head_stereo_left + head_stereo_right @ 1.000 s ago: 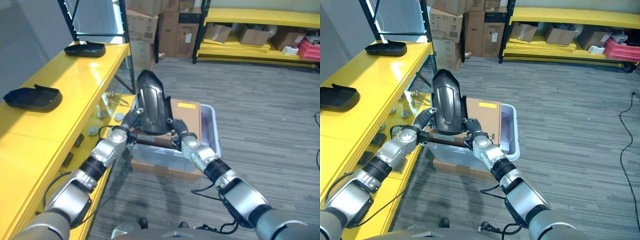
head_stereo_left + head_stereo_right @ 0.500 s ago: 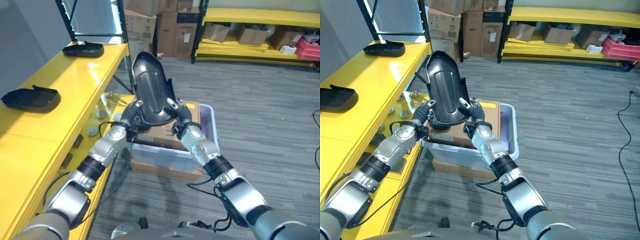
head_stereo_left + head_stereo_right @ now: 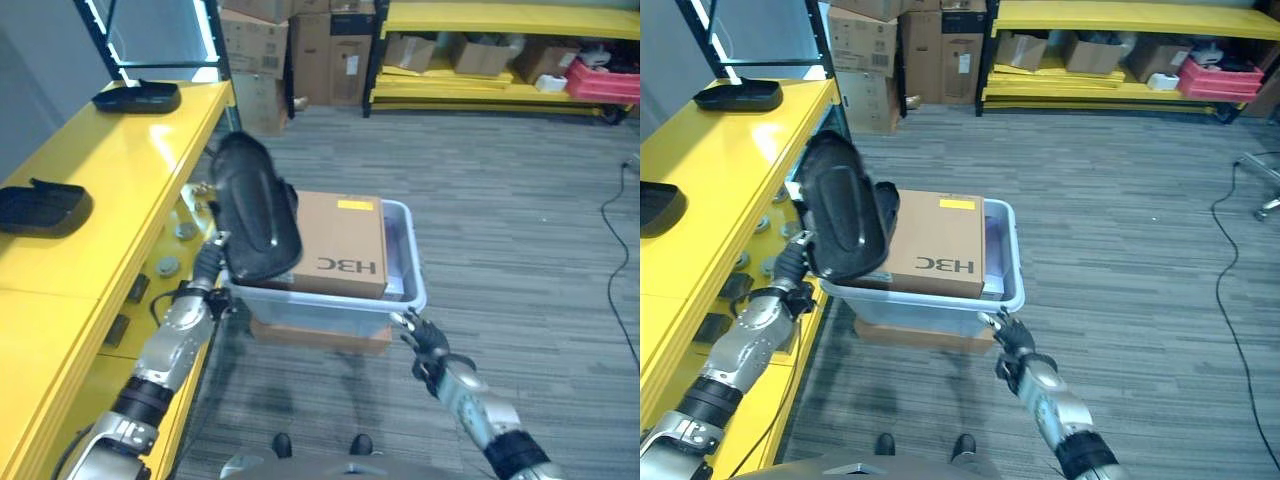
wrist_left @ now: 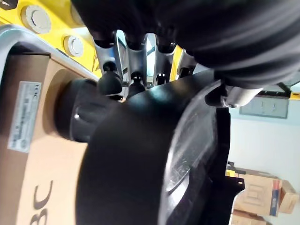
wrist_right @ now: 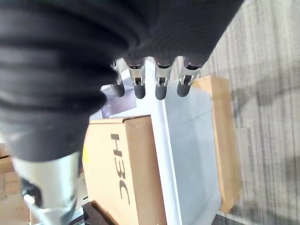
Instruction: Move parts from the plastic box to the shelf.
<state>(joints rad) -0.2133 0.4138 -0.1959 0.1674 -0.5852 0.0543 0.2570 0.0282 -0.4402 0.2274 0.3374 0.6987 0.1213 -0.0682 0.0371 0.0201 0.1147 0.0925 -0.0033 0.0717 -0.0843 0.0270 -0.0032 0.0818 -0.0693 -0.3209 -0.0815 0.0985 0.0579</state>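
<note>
Left hand [image 3: 212, 272] clamped on the lower edge of a large black moulded part [image 3: 255, 216], fingers [image 4: 110, 75] curled over its rim with dark tips pressed to the glossy shell. Part held tilted above the left side of the plastic box [image 3: 405, 275], leaning over the box's left rim and overlapping the near left corner of the brown cardboard carton [image 3: 338, 243] that sits inside the box. Close beside the front edge of the yellow shelf [image 3: 120, 180], not resting on it.

Right hand [image 3: 425, 341] low and in front of the box's near right corner, apart from the part, holding nothing; fingers [image 5: 161, 84] loosely extended in a row, tips pointing toward the box rim. Whether touching the rim, cannot tell.

Box standing on a flat cardboard base [image 3: 910, 336] on the grey striped floor [image 3: 520, 220].

Two other black parts already lying on the shelf top: one near the front [image 3: 42, 207], one well back [image 3: 137, 97]. Round grey discs [image 3: 168, 266] set along the shelf's lower level below the held part.

Stacked cardboard boxes [image 3: 290, 45] at the back of the room, beside a second yellow shelf [image 3: 480, 85] bearing more cartons and a red crate [image 3: 603, 80].
</note>
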